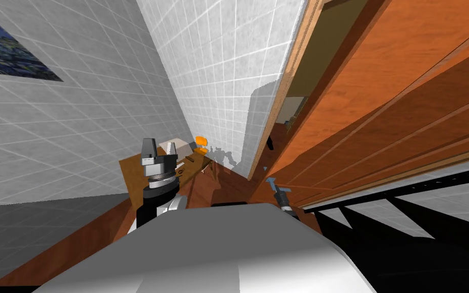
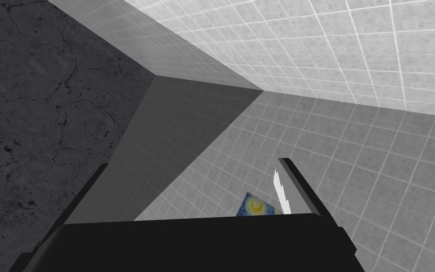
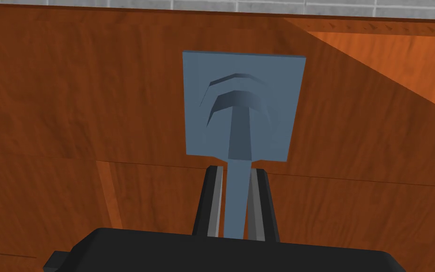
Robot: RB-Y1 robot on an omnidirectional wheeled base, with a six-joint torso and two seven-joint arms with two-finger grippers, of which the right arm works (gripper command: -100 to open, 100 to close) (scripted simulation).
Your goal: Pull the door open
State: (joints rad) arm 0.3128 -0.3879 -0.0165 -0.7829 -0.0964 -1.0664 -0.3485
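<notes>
Fingers (image 3: 215, 203) of right gripper (image 3: 237, 169) clamp the handle (image 3: 242, 118); pull steadily along the door's (image 3: 70, 94) arc. Left gripper (image 1: 160, 147), 11 o'clock, gapes idle.

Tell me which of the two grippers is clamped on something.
The right gripper: its fingers press both sides of the blue-grey lever handle on the orange-brown wooden door. The left gripper stands open, holding nothing.

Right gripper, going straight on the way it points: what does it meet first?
The right gripper is shut on the blue-grey lever handle. Straight ahead, the first thing is the handle's square backplate, flat on the brown door. How far off it lies is unclear.
</notes>
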